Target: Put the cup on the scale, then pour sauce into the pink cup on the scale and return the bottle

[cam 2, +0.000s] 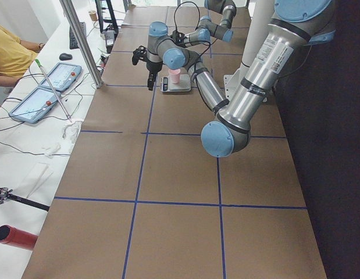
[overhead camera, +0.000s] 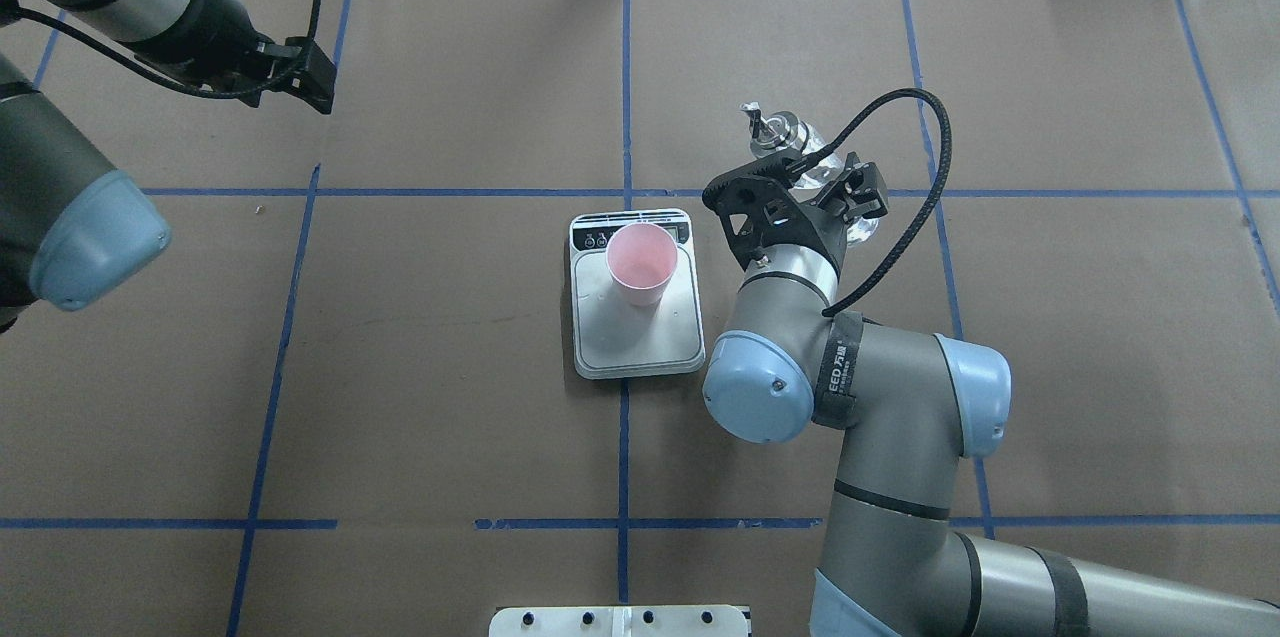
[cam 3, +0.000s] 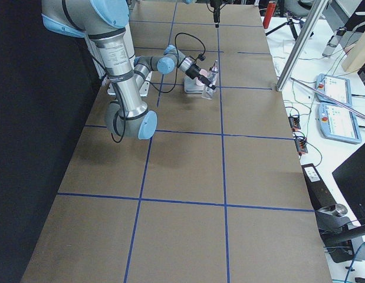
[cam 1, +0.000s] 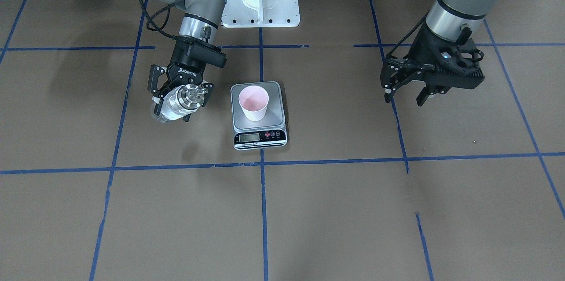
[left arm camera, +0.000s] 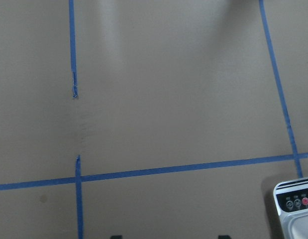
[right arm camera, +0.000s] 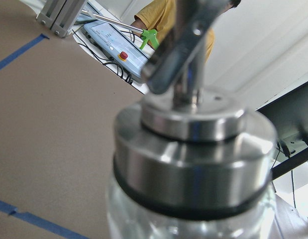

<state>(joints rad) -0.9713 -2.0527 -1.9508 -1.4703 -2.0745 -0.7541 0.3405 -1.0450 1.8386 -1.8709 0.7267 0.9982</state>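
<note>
Brown paper-covered table (cam 1: 335, 210) gridded in blue tape; left gripper (cam 1: 408, 92) hangs spread and empty, well apart; right gripper (cam 1: 178, 103), nearer, clamps the clear cylindrical glass bottle (cam 1: 192, 95), clearly tilted, just right of the flat silver-grey scale (cam 1: 275, 115) bearing the small pink paper cup (cam 1: 253, 103).

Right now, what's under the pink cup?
The cup stands on the scale, on its silver platform. The patch of platform right beneath the cup is hidden by the cup itself.

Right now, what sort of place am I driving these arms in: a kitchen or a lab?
Likely a robotics lab, not a kitchen: the table is covered in brown paper gridded with blue tape, and teach pendants lie on a white side bench.
</note>
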